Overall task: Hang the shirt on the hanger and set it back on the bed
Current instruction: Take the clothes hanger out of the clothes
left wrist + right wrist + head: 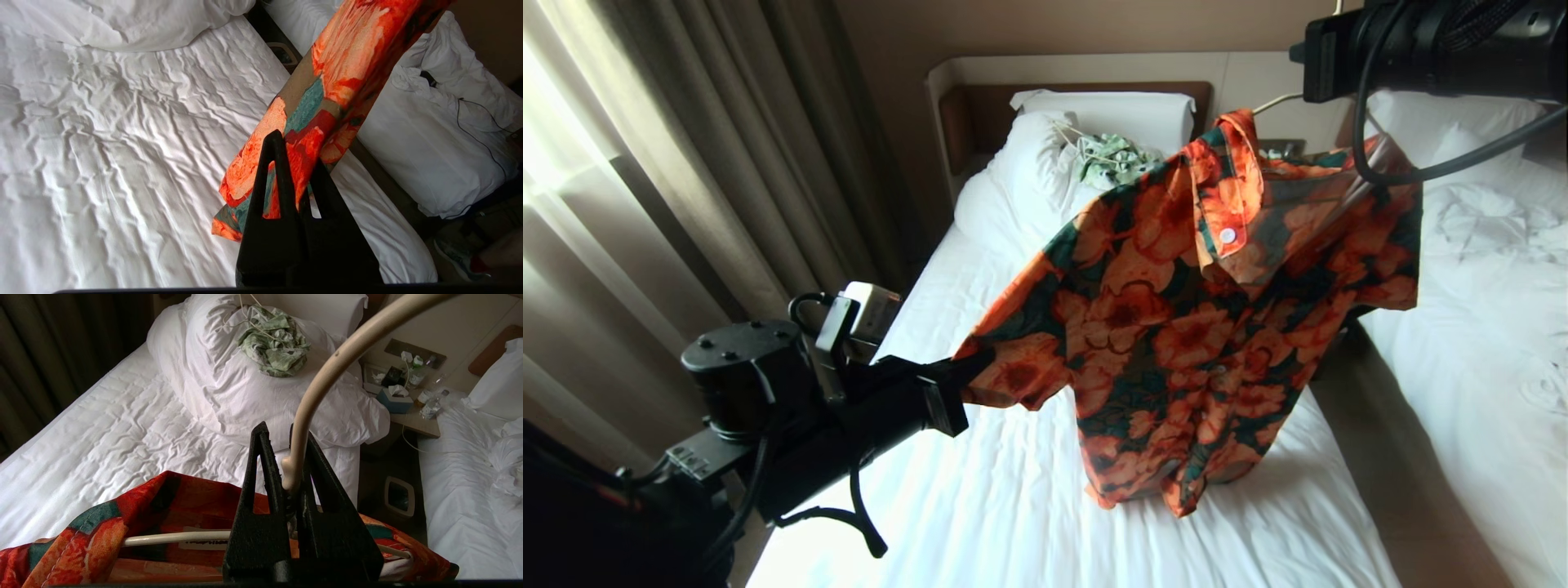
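Right wrist view alone shows hanger (322, 375) hook clamped in jaws

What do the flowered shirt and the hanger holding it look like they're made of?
The shirt looks like thin, light woven fabric with a matte printed finish: it drapes loosely and folds softly. The hanger is a smooth cream rod with a slight sheen and rounded bend, possibly coated wire or plastic; the look leaves that open.

right hand (292, 457) is cut off by the top edge in head view. hanger (327, 371) is mostly buried inside the shirt (1192, 327), hook tip out of frame. nightstand items (408, 384) too small to identify.
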Robot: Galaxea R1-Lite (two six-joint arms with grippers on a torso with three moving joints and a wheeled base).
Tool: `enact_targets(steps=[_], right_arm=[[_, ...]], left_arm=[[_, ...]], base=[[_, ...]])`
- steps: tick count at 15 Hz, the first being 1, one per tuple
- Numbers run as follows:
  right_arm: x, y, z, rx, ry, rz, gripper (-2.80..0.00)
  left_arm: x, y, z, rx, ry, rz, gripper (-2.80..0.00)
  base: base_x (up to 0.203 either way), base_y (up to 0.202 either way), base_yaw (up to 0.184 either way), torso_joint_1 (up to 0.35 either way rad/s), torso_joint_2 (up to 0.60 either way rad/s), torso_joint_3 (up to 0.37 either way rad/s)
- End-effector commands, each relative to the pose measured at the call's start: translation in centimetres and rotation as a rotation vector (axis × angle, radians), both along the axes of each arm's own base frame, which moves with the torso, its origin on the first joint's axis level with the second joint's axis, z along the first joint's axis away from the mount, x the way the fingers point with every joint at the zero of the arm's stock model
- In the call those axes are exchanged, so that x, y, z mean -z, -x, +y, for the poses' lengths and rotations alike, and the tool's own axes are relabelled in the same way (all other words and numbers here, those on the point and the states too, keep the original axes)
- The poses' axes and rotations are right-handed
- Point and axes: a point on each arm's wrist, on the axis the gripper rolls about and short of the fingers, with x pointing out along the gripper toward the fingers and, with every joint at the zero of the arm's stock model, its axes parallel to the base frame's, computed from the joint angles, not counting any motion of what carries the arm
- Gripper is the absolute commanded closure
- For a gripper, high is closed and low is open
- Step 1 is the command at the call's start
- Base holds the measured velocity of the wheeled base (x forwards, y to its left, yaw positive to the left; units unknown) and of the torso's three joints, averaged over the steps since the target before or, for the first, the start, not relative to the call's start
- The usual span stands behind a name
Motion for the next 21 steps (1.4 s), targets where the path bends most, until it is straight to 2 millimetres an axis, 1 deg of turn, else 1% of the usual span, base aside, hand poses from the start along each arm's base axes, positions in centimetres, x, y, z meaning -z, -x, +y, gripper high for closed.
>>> enact_targets(steps=[1,4,7,10,11,14,16,19,21], right_arm=[[0.2,-0.2,0.1,0.0,0.005,0.007,0.0],[0.0,-0.1,0.0,0.003,0.0,-0.007,0.0],[-0.6,0.0,0.1,0.009,-0.021,-0.06,0.0],[-0.8,-0.1,0.1,0.038,-0.031,-0.081,0.0],[-1.0,-0.1,0.1,0.054,-0.043,-0.101,0.0],[-1.1,-0.4,0.8,0.044,-0.055,-0.15,0.0],[-1.3,-0.6,1.2,0.049,-0.051,-0.198,0.0],[-1.5,-0.9,1.7,0.073,-0.055,-0.255,0.0],[-1.7,-0.7,2.0,0.064,-0.062,-0.267,0.0]], left_arm=[[-1.7,0.9,0.5,0.001,0.026,-0.052,-2.8],[-3.7,3.0,2.0,-0.016,0.026,-0.073,-2.8],[-4.8,5.1,4.6,-0.079,0.016,-0.058,-2.8],[-5.7,7.3,6.3,-0.127,0.019,-0.065,-2.8],[-5.9,7.9,6.8,-0.146,0.015,-0.057,0.0],[-6.4,9.4,8.3,-0.205,0.021,-0.064,0.0],[-6.4,10.6,9.0,-0.233,0.025,-0.067,0.0],[-6.3,13.3,9.8,-0.247,0.034,-0.086,0.0],[-6.1,15.4,10.3,-0.248,0.041,-0.099,0.0]], base=[[0.0,0.0,0.0,0.0,0.0,0.0],[0.0,0.0,0.0,0.0,0.0,0.0],[0.0,0.0,0.0,0.0,0.0,0.0],[0.0,0.0,0.0,0.0,0.0,0.0],[0.0,0.0,0.0,0.0,0.0,0.0],[0.0,0.0,0.0,0.0,0.0,0.0],[0.0,0.0,0.0,0.0,0.0,0.0],[0.0,0.0,0.0,0.0,0.0,0.0],[0.0,0.0,0.0,0.0,0.0,0.0]])
